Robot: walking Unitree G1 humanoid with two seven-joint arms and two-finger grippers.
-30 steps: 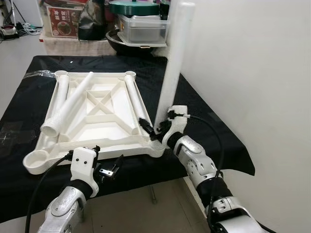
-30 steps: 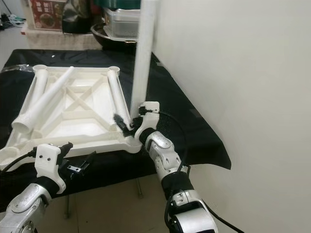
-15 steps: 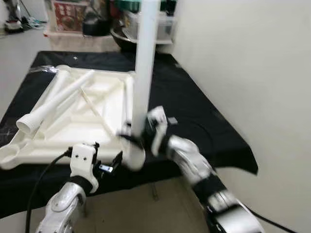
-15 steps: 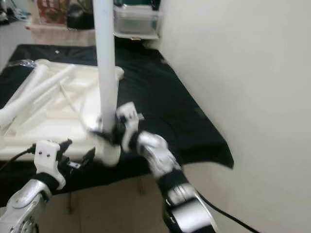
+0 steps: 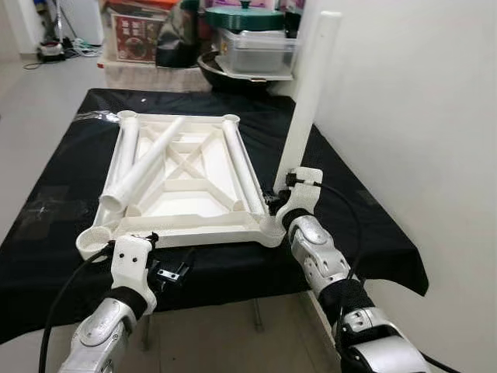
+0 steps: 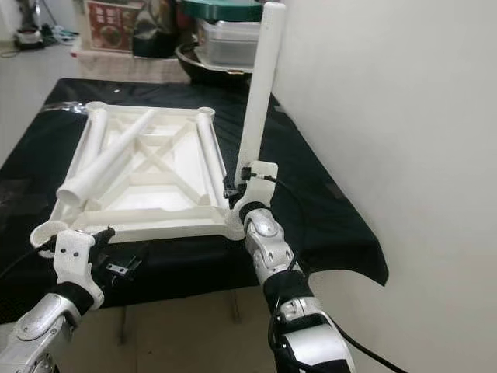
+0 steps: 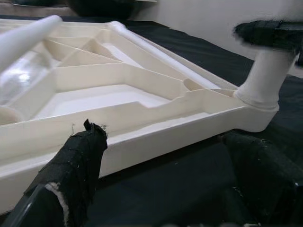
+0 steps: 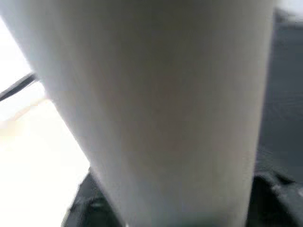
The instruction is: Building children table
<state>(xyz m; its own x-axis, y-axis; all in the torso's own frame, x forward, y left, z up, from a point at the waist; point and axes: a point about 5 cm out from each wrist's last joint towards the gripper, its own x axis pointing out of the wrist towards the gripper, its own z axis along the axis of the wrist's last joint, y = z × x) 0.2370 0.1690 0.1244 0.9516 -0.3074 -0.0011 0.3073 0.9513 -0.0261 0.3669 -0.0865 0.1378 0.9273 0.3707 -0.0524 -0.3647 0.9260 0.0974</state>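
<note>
Left eye view: a white plastic tabletop (image 5: 186, 183) lies upside down on a worktop (image 5: 46, 210) draped in black cloth, its ribbed underside facing up. Three loose white table legs (image 5: 147, 165) lie across the ribs, one along each long side and one slanting between them. A fourth leg, the upright leg (image 5: 309, 93), stands in the near corner socket on the robot's right, leaning slightly toward the white wall (image 5: 419, 116). The right hand (image 5: 278, 203) is at the foot of that leg, its fingers clasped around it just above the socket. The left hand (image 5: 172, 272) hovers just off the near edge of the tabletop, fingers apart and holding nothing. Behind the worktop sit a clear storage box with a green lid (image 5: 256, 43) and a red printed carton (image 5: 140, 35).

Right eye view: the same layout; the empty near corner socket (image 6: 48, 231) on the robot's left is plain to see.

Left wrist view: two black fingertips (image 7: 78, 163) stand wide apart before the tabletop's near rim, with the upright leg seated in its socket beyond.

Right wrist view: the upright leg (image 8: 156, 109) looms close and blurred.
</note>
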